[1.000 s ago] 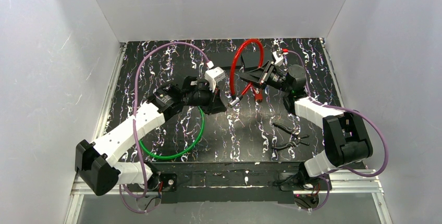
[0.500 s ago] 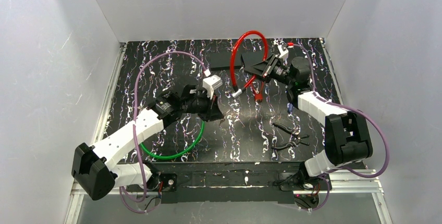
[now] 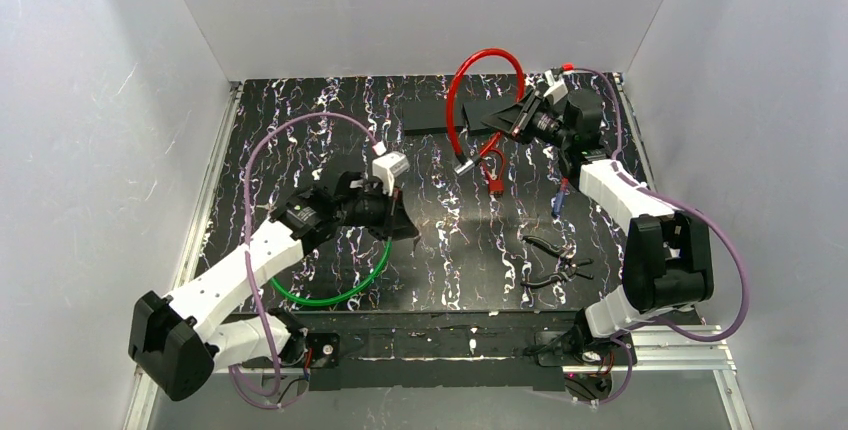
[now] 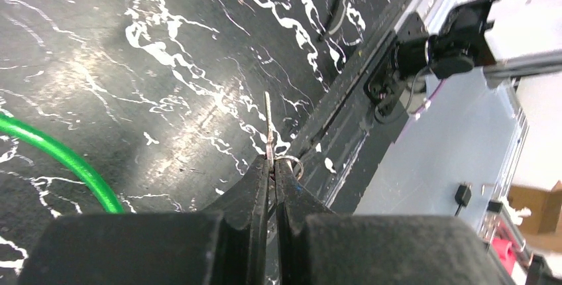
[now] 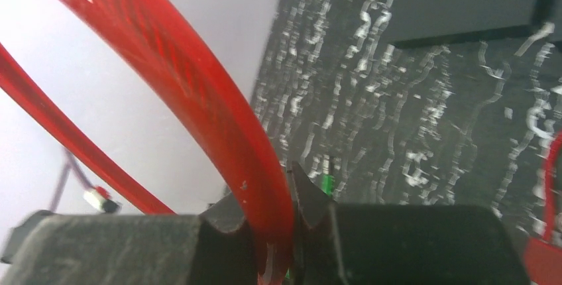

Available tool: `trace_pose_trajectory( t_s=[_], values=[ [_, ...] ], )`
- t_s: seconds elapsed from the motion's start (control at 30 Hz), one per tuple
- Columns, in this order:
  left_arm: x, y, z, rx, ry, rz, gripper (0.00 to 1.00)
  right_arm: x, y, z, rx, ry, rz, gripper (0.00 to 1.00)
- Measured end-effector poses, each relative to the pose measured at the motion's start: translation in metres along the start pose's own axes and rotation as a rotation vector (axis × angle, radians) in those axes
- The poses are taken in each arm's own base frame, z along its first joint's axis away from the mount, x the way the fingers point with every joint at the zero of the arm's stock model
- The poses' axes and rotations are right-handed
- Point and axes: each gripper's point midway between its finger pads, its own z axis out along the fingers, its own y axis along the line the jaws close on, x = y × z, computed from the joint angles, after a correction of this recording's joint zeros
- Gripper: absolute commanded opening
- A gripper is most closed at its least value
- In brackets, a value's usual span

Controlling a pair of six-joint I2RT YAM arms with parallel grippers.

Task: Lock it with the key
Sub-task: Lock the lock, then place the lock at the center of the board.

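Key pinched between closed left gripper fingers, well left of red cable lock. Cable clamped by right gripper. Blade to be aligned with keyhole before insertion.

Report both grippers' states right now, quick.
Left gripper: shut on the key.
Right gripper: shut on the red cable.

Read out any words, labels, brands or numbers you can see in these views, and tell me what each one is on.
No text can be read in any view.
key held in the left end effector: no marking visible.
red cable lock held in the right end effector: plain and blurred.
brown box beyond the table: too small to show any print.
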Motion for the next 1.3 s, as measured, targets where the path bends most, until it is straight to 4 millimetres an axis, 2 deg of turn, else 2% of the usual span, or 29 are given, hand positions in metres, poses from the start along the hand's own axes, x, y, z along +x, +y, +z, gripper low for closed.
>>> trace_pose_trajectory(
  t_s=[0.23,0.37,0.47,0.63,0.8,0.9,1.17,1.3],
  values=[
    [-0.015,0.030,-0.018,-0.079,-0.092,-0.133,0.00,0.037,-0.046,0.002,0.187,0.137,-0.118,0.01],
    [-0.023,0.047,-0.026,-0.120,-0.131,-0.198,0.00,0.068,-0.071,0.005,0.276,0.239,-0.141,0.01],
    [-0.025,0.061,-0.034,-0.152,-0.150,-0.252,0.00,0.098,-0.090,0.016,0.338,0.341,-0.169,0.01],
    [-0.027,0.073,-0.042,-0.183,-0.166,-0.285,0.00,0.129,-0.111,0.025,0.408,0.454,-0.207,0.01],
    [-0.031,0.075,-0.053,-0.193,-0.202,-0.294,0.00,0.133,-0.129,0.039,0.451,0.495,-0.232,0.02],
    [-0.035,0.079,-0.059,-0.199,-0.228,-0.319,0.00,0.138,-0.145,0.046,0.476,0.513,-0.226,0.06],
    [-0.031,0.085,-0.062,-0.199,-0.234,-0.374,0.00,0.151,-0.170,0.050,0.539,0.551,-0.174,0.32],
    [-0.030,0.086,-0.062,-0.199,-0.233,-0.381,0.00,0.149,-0.169,0.052,0.549,0.538,-0.156,0.43]
  ],
)
